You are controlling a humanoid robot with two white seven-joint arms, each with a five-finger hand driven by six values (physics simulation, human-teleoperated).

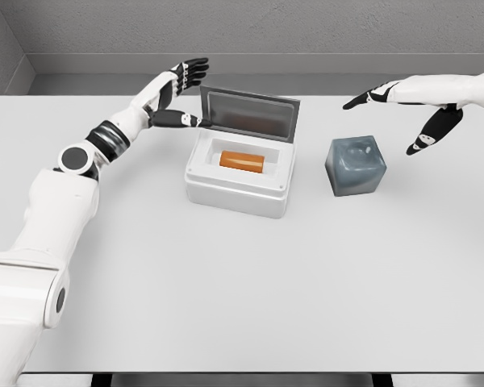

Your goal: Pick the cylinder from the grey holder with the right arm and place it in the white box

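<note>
An orange cylinder lies on its side inside the white box at centre frame, the box's lid raised behind. The left hand, fingers spread, reaches the lid's left edge, perhaps touching it. Right of the box sits the grey holder. The right hand hovers open at upper right above the desk.

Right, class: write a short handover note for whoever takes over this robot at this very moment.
Left hand: open, thumb at the left edge of the raised lid.
Right hand: open, holding nothing, above and to the right of the grey holder.
Orange cylinder: lying on its side inside the white box.
Done: the cylinder is in the box and the holder looks empty.
Left: nothing of the placing, it seems; just move the arms away.
</note>
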